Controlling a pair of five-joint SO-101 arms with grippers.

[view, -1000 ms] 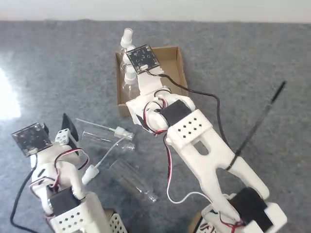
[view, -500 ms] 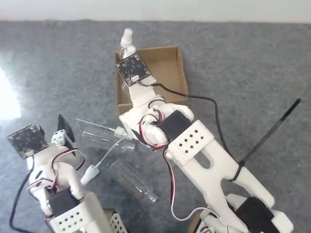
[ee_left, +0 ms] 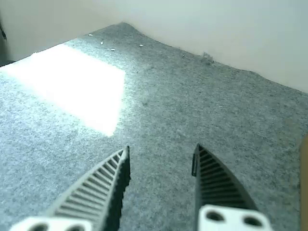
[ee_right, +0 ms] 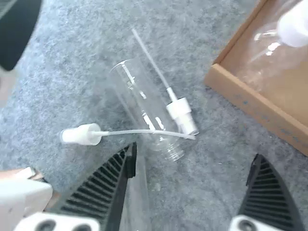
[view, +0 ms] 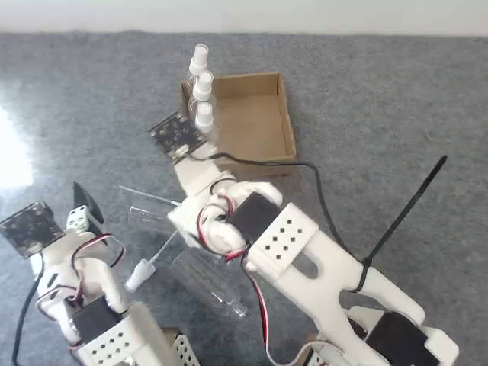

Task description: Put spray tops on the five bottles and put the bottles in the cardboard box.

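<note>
Three clear bottles with white spray tops [view: 203, 85] stand along the left wall of the cardboard box [view: 263, 122]. A clear bottle [ee_right: 144, 108] lies on the carpet without a top, with a spray top [ee_right: 179, 109] resting on it and a second spray top [ee_right: 79, 135] beside it. Another bare bottle [view: 210, 282] lies nearer the arms. My right gripper [ee_right: 195, 154] hangs open above the lying bottle, holding nothing. My left gripper [ee_left: 161, 151] is open over bare carpet, left of the loose parts.
Grey carpet covers the whole surface. The box's near corner [ee_right: 250, 103] is close to the right gripper. A thin black strap [view: 412, 202] sticks up from the right arm. A bright patch of light [ee_left: 72, 84] lies on the carpet at the left.
The right arm has swung from over the box toward the near left, above the loose bottle and spray tops. The left arm has shifted a little to the left.
</note>
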